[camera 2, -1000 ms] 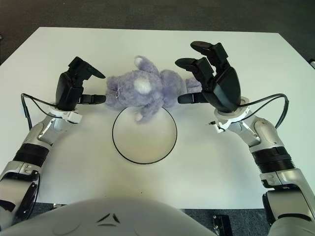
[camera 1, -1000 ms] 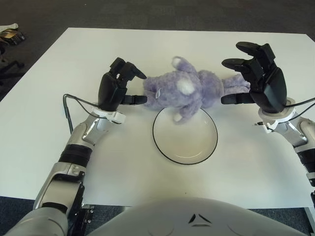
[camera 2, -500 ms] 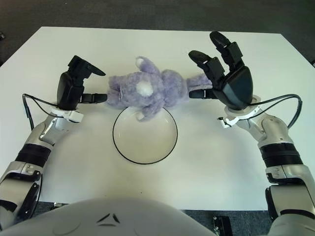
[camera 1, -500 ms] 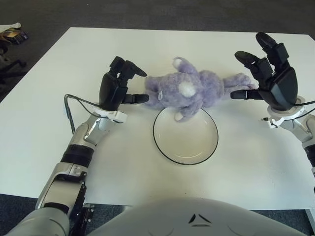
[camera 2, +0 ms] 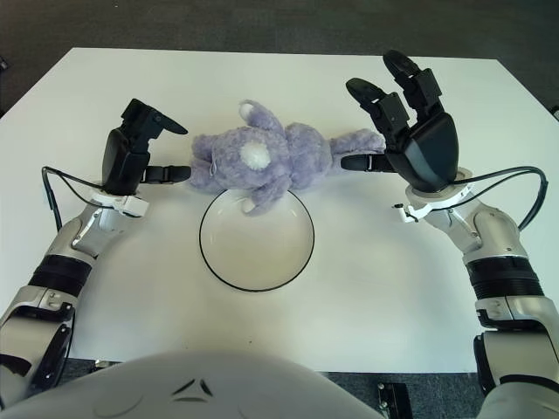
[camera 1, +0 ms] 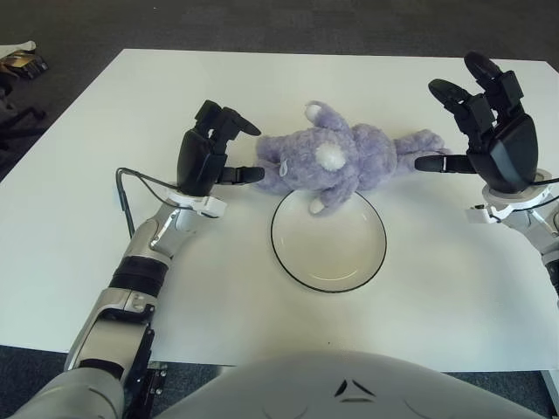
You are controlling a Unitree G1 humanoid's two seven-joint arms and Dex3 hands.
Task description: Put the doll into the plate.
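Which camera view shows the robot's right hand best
The right eye view: the black right hand shows whole with its wrist and forearm, fingers spread beside the fluffy purple doll. The left eye view crowds it against the right edge, forearm cut off.

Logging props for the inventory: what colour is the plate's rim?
Black, ringing a white plate; it shows best in the right eye view.

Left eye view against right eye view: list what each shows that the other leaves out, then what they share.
Only the left eye view shows the clutter on the floor beyond the table's far left corner. Only the right eye view shows the right arm's elbow and lower forearm.

Both show the purple doll lying on the white table, one limb overlapping the far rim of the plate, with the left hand mostly closed and the right hand open at its two ends.
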